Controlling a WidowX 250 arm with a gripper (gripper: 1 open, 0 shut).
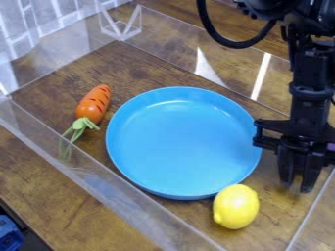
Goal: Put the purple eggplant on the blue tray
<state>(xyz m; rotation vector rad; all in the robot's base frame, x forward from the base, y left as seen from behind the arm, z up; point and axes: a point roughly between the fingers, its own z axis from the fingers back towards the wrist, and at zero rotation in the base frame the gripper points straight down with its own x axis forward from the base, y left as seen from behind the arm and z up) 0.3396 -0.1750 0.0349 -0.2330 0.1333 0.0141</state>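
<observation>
The blue tray (181,142) is a large round plate lying bare in the middle of the wooden table. My gripper (304,182) points down just off the tray's right rim, its dark fingers low over the table and slightly apart. The purple eggplant shows only a little, at the right edge behind the gripper. The fingers cover the spot beneath them, and I cannot tell whether anything sits between them.
A yellow lemon (237,207) lies by the tray's front right rim, close to the gripper. An orange carrot (92,104) with a green top lies left of the tray. Clear plastic walls (78,167) enclose the table area.
</observation>
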